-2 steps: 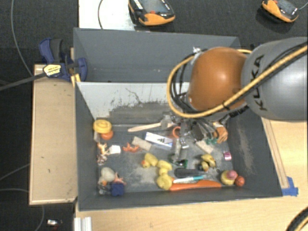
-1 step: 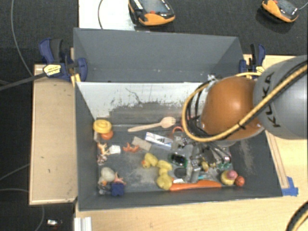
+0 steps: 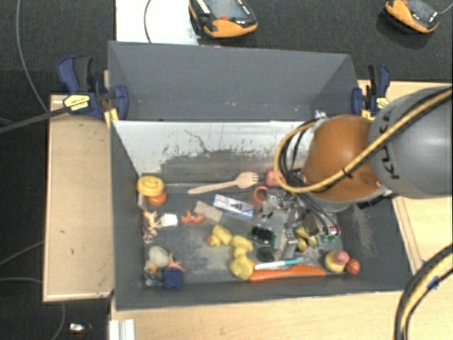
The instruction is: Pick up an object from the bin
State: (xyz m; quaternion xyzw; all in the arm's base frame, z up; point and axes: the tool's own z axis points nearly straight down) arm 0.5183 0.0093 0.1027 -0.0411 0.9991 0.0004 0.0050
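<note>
Since clutter crowds the bin at four o'clock, the pick needs one clear target.
A yellow spool at nine and a fork at eleven lie well apart; yellow blocks at six and an orange stick at five lie just beside the gripper, low over a dark heap; clenched or released, I cannot tell. Best to drop straight, close on one piece, and lift vertically.

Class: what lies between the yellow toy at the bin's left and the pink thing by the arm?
A wooden fork, lying along that stretch, in the camera view.
</note>
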